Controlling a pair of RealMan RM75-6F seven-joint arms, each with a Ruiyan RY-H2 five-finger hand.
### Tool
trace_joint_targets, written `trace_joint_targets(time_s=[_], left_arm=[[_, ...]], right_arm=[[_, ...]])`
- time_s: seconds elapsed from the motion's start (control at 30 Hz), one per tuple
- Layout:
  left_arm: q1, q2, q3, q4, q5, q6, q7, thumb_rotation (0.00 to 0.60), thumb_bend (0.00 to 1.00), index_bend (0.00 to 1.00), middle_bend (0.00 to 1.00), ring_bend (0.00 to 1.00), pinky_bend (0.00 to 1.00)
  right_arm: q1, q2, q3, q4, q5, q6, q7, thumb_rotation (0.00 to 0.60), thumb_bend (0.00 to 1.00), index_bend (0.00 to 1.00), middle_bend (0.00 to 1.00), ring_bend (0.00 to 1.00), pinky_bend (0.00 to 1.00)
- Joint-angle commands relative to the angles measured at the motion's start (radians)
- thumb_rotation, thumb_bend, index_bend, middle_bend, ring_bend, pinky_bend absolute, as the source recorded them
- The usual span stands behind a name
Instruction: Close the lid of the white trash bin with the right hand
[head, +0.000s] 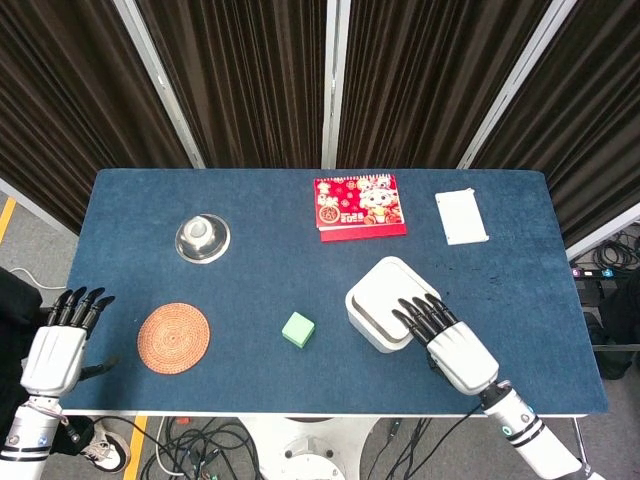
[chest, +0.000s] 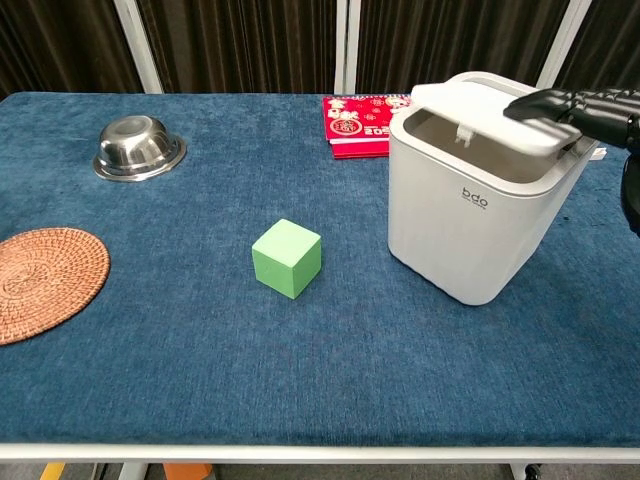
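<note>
The white trash bin (head: 372, 310) (chest: 470, 220) stands right of the table's middle. Its lid (chest: 480, 108) lies almost flat, with a narrow gap showing along the front edge in the chest view. My right hand (head: 448, 340) (chest: 590, 108) reaches in from the right, fingers straight and close together, its dark fingertips (head: 410, 314) resting on top of the lid. It holds nothing. My left hand (head: 60, 345) hangs off the table's left front corner, fingers apart and empty; only the head view shows it.
A green cube (head: 298, 329) (chest: 287, 258) sits left of the bin. A woven coaster (head: 173, 338), a steel bowl (head: 202, 237), a red booklet (head: 359, 206) and a white card (head: 461, 217) lie around the blue table (head: 250, 280).
</note>
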Motion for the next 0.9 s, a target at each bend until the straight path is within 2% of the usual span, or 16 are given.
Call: trace_joint_targets(time_s=[0.03, 0.57, 0.9], left_arm=[[0.002, 0.0, 0.0, 0.003, 0.0, 0.004, -0.006, 0.6, 0.0, 0.18, 0.11, 0.04, 0.08], [0.003, -0.006, 0.001, 0.012, 0.004, 0.004, -0.026, 0.6, 0.0, 0.18, 0.11, 0.04, 0.08], [0.005, -0.009, 0.002, 0.024, 0.001, 0.005, -0.04, 0.6, 0.0, 0.18, 0.11, 0.04, 0.08]], right_arm=[[-0.004, 0.009, -0.006, -0.021, 0.011, -0.013, -0.044, 0.6, 1.0, 0.0, 0.04, 0.0, 0.0], [0.008, 0.034, -0.01, -0.053, 0.057, -0.063, -0.114, 0.6, 1.0, 0.0, 0.15, 0.0, 0.0], [0.014, 0.007, -0.029, -0.038, 0.102, -0.119, -0.13, 0.6, 1.0, 0.0, 0.22, 0.0, 0.0]])
